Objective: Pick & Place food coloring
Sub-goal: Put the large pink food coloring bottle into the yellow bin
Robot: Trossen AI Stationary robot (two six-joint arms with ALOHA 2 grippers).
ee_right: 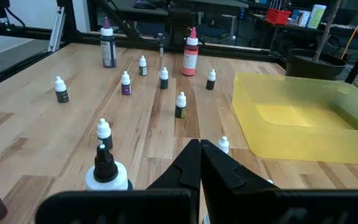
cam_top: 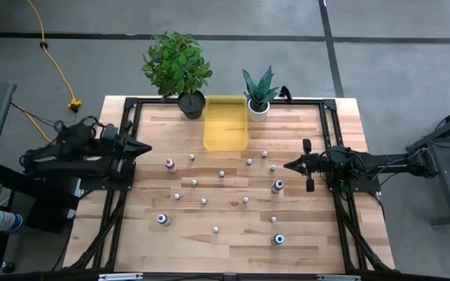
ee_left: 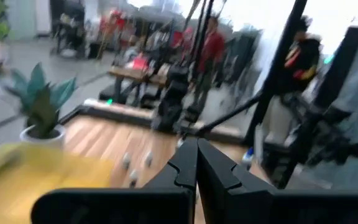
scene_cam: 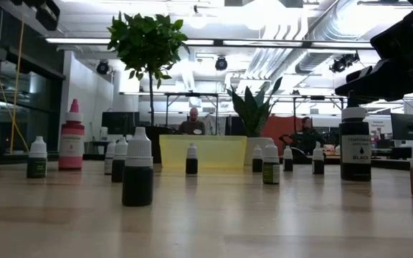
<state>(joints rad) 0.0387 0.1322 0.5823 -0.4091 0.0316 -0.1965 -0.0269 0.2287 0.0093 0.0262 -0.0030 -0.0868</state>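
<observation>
Food coloring bottles (cam_top: pixel 221 173) dot the frame's middle, between the left gripper (cam_top: pixel 144 147) and right gripper (cam_top: pixel 290 165), both with fingers together, touching none.

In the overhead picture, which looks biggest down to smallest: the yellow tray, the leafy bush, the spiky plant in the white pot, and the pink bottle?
1. Leafy bush.
2. Yellow tray.
3. Spiky plant.
4. Pink bottle, by far the smallest.
</observation>
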